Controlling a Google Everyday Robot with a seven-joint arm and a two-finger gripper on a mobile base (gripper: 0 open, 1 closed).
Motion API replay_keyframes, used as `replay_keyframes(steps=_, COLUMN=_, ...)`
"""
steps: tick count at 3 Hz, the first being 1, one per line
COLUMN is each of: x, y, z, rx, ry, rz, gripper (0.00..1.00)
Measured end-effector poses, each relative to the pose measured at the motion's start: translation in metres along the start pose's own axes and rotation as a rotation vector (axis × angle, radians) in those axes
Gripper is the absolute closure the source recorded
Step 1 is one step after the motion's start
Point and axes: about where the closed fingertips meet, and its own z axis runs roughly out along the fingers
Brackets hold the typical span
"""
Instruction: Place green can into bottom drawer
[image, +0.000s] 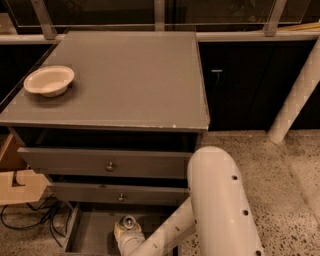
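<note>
1. Speckled stone floor (280, 165) surrounds a grey three-drawer cabinet (30, 157) backed by dark glazing. Its flat top surface (130, 75) carries only a cream bowl (49, 80), at about ten o'clock and well apart from the work.
2. Both upper drawers (150, 164) are closed. The bottom drawer (92, 232) is pulled out toward six o'clock, so its plain floor is open from above.
3. A white arm (220, 200) comes in from five o'clock and bends low under the cabinet front. This sets the claw (126, 232) inside the open drawer, near its middle.
4. At the claw's tip is the green can (129, 221), upright, with its silver top facing up. It is kept vertical, probably so it can stand on the drawer floor.
5. The claw is shut, but I cannot tell whether it has hold of the can. I also cannot tell whether the can's base touches the drawer floor.
</note>
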Motion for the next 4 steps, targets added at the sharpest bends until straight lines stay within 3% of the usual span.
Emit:
replay_keyframes(steps=2, x=0.018, y=-0.027, z=0.024, rx=0.115, ry=0.004, rz=0.048, gripper=1.00)
replay_keyframes(steps=4, x=0.026, y=-0.026, z=0.031, rx=0.140, ry=0.017, rz=0.049, gripper=1.00)
